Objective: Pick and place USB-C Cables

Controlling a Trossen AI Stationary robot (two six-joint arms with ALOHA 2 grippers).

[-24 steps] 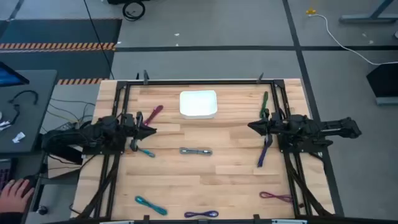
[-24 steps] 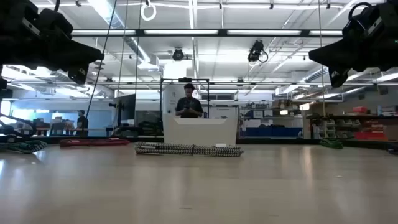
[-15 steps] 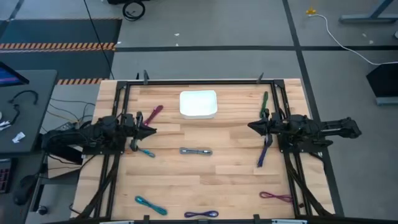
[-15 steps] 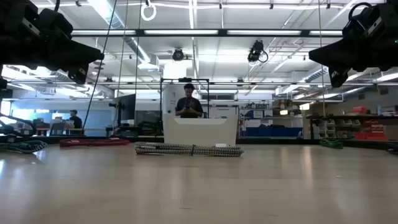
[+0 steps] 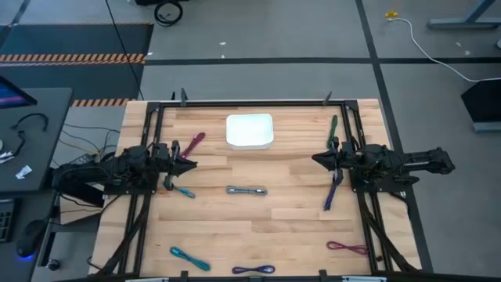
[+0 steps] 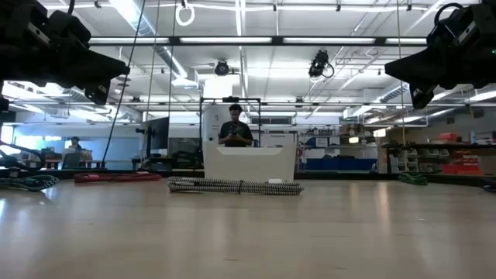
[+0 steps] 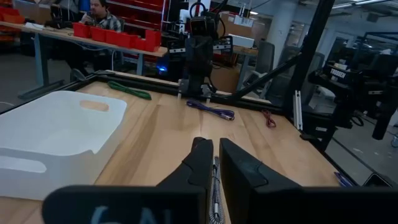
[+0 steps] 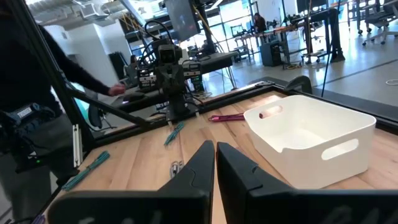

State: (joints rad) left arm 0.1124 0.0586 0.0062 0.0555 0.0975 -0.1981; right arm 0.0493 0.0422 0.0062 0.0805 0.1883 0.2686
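Note:
Several short bundled cables lie flat on the wooden table: magenta (image 5: 193, 143), teal (image 5: 185, 191), grey (image 5: 246, 189), purple (image 5: 333, 192), green (image 5: 334, 125). More lie along the near edge: teal (image 5: 189, 258), purple (image 5: 253, 269), magenta (image 5: 347, 247). The white bin (image 5: 250, 131) stands near the far edge. My left gripper (image 5: 190, 164) hangs shut above the table's left side. My right gripper (image 5: 315, 159) hangs shut above the right side. Both point at the table's middle and are raised well clear of it, as the low view shows. The grey cable (image 7: 216, 199) lies below and ahead of the left fingers.
A black frame (image 5: 250, 103) runs round the table's edges. Bare wood lies between the grey cable and the near-edge cables. A desk with wires (image 5: 23, 149) stands left of the table. People stand in the room beyond (image 6: 235, 128), one close behind the left arm (image 8: 115, 90).
Both arms have kept still and no cable has moved. A person's hand at the desk left of the table has drawn out of the high view.

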